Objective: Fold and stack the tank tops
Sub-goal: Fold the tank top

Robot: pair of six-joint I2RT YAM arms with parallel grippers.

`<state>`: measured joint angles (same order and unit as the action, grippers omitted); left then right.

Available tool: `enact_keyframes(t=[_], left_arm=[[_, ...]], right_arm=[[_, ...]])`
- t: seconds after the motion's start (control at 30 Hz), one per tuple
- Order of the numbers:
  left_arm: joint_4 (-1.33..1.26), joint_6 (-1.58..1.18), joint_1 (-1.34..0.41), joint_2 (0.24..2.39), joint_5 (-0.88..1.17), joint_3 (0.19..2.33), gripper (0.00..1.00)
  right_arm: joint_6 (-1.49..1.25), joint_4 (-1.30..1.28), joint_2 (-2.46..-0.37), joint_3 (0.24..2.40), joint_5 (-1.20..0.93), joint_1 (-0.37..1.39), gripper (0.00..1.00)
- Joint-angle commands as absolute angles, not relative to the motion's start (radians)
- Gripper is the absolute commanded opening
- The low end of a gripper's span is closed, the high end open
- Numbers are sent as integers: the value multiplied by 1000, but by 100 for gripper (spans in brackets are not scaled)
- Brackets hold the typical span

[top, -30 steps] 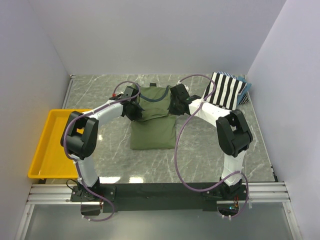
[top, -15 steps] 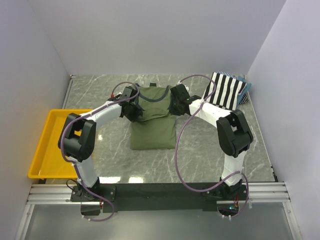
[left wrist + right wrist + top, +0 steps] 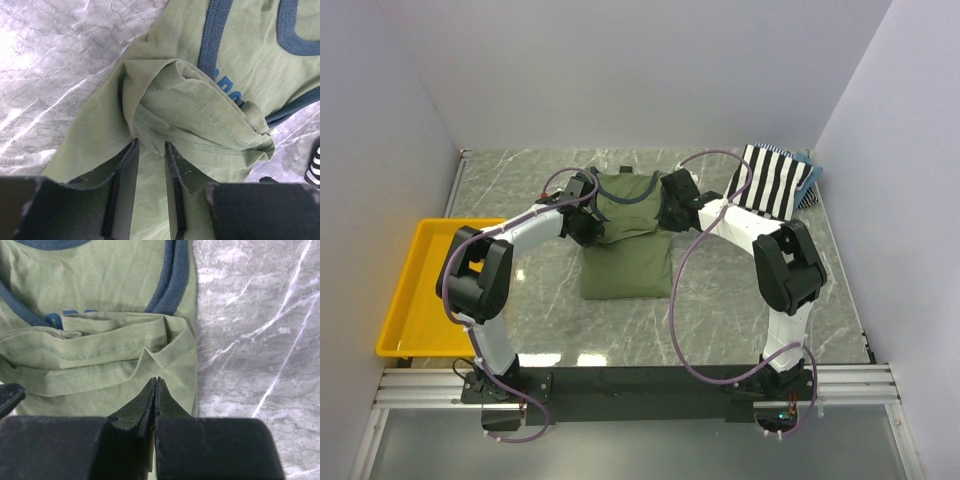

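Observation:
The olive-green tank top (image 3: 628,255) with navy trim lies on the table's middle, its lower hem folded up over the chest. In the left wrist view its doubled hem (image 3: 200,125) bunches just ahead of my left gripper (image 3: 151,145), whose jaws stand apart over the cloth. My left gripper (image 3: 588,222) is at the top's left edge and my right gripper (image 3: 670,218) at its right edge. My right gripper (image 3: 155,380) is shut, with the folded hem's corner (image 3: 165,347) at its tips. The black-and-white striped tank top (image 3: 775,180) lies at the back right.
A yellow plastic tray (image 3: 405,300) sits off the table's left side. White walls close in the back and both sides. A blue-grey cloth edge (image 3: 810,165) shows under the striped top. Purple cables loop over both arms.
Both grippers have stayed nearly still at the folded hem. The left arm's elbow has moved a little. The tops otherwise lie as before.

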<state>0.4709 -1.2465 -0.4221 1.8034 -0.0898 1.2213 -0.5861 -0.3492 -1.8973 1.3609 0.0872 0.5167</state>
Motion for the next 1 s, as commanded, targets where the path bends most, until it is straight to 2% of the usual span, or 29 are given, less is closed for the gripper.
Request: enact_keyframes(t=[0.0, 0.47, 0.8, 0.97], left_arm=[[445, -1262, -420, 1773, -80, 1218, 33], [465, -1246, -420, 1749, -86, 1198, 37], [460, -1241, -419, 1772, -80, 1213, 35], [460, -1241, -416, 1795, -72, 1233, 31]], right_arm=[[-591, -322, -1841, 1344, 103, 509, 0], [-597, -316, -1824, 1335, 98, 509, 0], [-597, -316, -1824, 1336, 97, 511, 0], [-594, -321, -1822, 1335, 98, 512, 0]])
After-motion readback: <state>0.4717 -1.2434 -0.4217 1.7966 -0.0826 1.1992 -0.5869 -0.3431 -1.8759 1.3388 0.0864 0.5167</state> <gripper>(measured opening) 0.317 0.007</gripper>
